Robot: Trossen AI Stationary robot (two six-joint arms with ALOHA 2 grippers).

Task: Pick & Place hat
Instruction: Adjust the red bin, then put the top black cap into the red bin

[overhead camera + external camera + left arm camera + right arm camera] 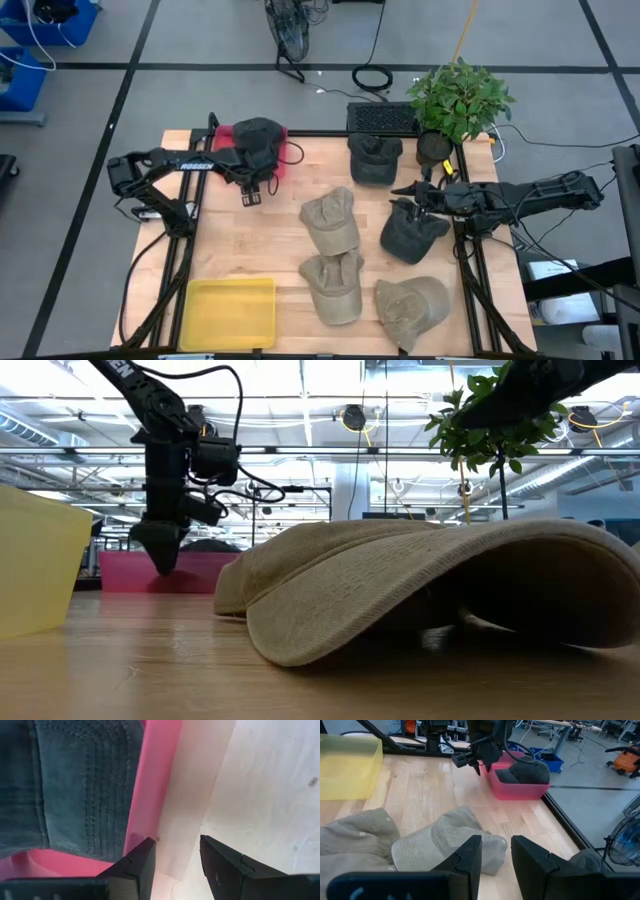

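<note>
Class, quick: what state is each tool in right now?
Left tool: open, holding nothing, beside the pink bin.
Right tool: open, holding nothing.

Place: I work in a robotics lab or workshop hall.
Floor: grey concrete marked with black tape lines point(128, 66).
Ceiling: exposed pipes and strip lights point(300, 385).
Bench: my pale wooden table point(290, 180) on a black frame.
Clutter: blue storage bins point(30, 55), loose black cables point(372, 77).

A dark denim cap point(258, 138) lies in the pink plastic bin point(283, 150) at the wooden table's point(290, 200) far left corner, a yellow plastic tray point(229, 313) sits at its near left corner, three tan canvas caps point(331, 222) cluster toward the near edge's middle, and two dark grey caps point(375, 160) lie by the far right side.
</note>
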